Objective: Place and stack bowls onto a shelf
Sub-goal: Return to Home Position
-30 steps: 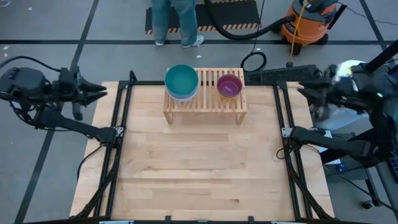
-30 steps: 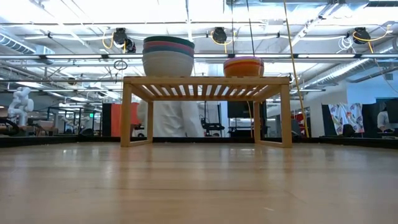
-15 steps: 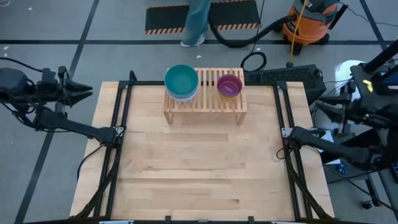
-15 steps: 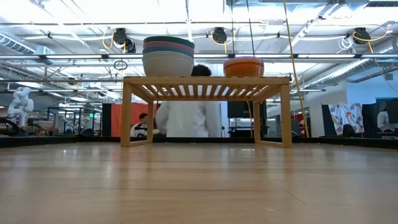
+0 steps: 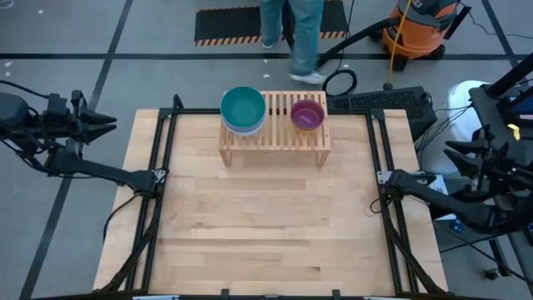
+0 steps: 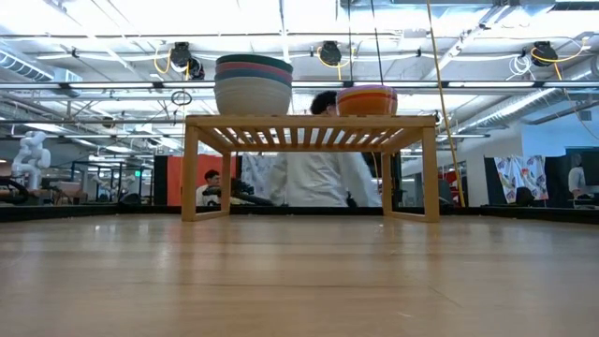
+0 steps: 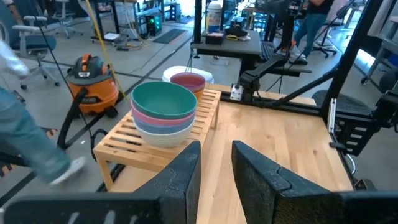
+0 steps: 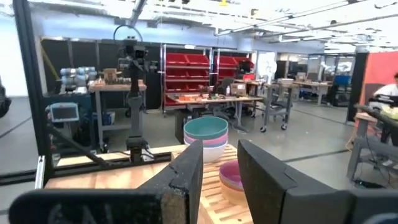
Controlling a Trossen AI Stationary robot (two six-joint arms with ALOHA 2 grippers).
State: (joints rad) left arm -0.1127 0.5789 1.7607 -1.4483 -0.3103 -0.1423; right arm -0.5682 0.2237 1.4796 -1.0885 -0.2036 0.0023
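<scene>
The light-wood shelf (image 5: 275,132) stands on its legs at the table's far middle. On its left end rests a stack of bowls with the teal one on top (image 5: 243,108), above pink and white ones (image 7: 164,118). On its right part rests a second stack with a purple bowl on top (image 5: 307,114); in the low view it shows orange and red bands (image 6: 367,99). My left gripper (image 5: 107,123) is open and empty, off the table's left edge. My right gripper (image 5: 456,152) is open and empty, off the table's right edge.
A person (image 5: 293,33) walks on the floor beyond the table's far edge, near an orange shop vacuum (image 5: 416,25) and its hose. Black frame rails (image 5: 158,167) run along the table's left and right sides. The bare wooden tabletop (image 5: 266,225) lies in front of the shelf.
My left gripper has drawn back away from the table, leftward. My right gripper has drawn back to the right and toward the near side. The person behind the table has walked to the right. The shelf and bowls have stayed still.
</scene>
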